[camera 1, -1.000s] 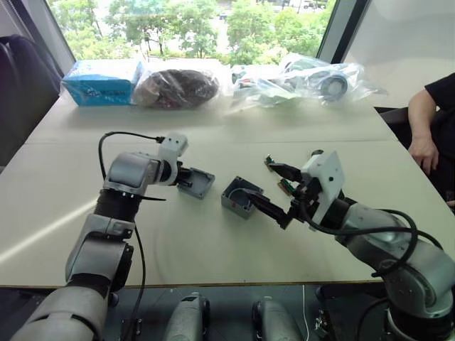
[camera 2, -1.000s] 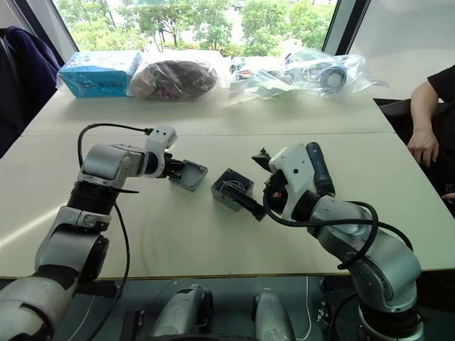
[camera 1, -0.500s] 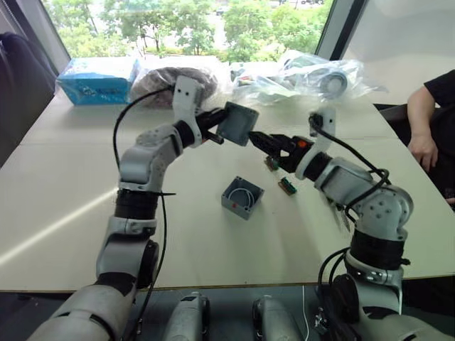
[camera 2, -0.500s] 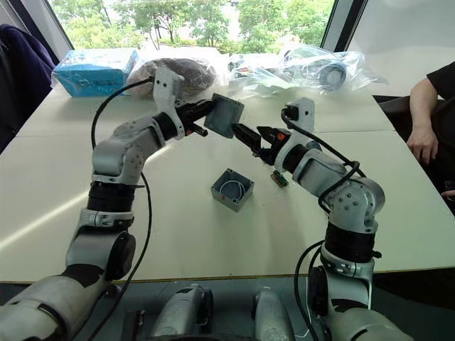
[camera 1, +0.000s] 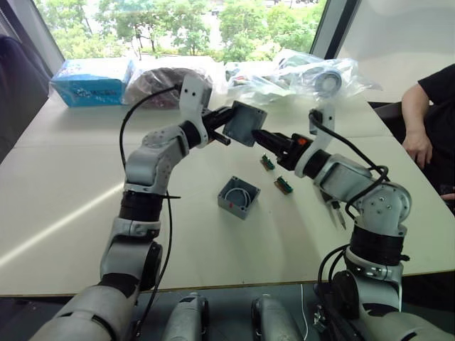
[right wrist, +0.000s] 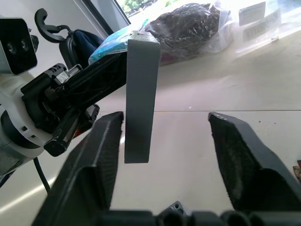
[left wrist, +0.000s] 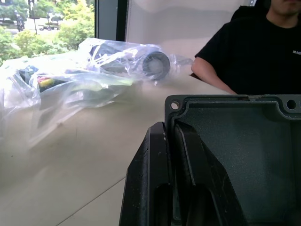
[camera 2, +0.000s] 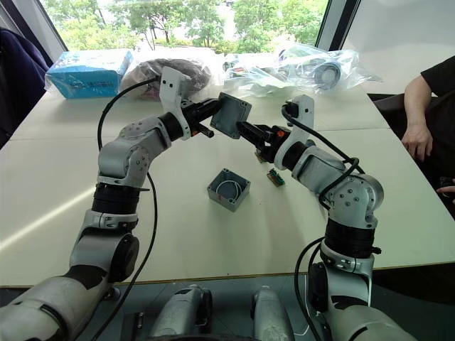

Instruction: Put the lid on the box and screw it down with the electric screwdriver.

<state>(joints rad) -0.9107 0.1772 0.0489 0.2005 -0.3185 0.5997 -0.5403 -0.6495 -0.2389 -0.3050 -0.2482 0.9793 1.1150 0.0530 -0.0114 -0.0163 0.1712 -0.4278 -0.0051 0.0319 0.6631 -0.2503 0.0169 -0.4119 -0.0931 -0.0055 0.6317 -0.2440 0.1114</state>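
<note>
Above the middle of the table [camera 1: 64, 185], the lid [camera 1: 244, 123] hangs in the air: a shallow square of grey plastic, held on edge so that one of its thin sides turns toward the right arm. The left wrist view shows its hollow inner side [left wrist: 235, 155], dark grey with a raised rim and a small screw hole in each upper corner. The left gripper [camera 1: 226, 125] is clamped on one edge of the lid, its two black fingers [left wrist: 155, 188] pressed against the rim wall from either side. The right gripper [camera 2: 247, 133] stands wide apart and holds nothing; in the right wrist view the lid's thin edge [right wrist: 140, 99] sits between its two black fingers [right wrist: 89, 174], close beside one of them and well apart from the other. The left arm rises from the table's near edge, bends at the elbow and reaches forward and inward; the right arm bends up likewise and reaches inward to meet it, so that both grippers face each other over the table. Below them the box [camera 1: 239, 197] rests on the table, open side up, deeper than the lid, with a loop of white wire inside. Two small green parts [camera 1: 284, 185] lie just to its right.
</note>
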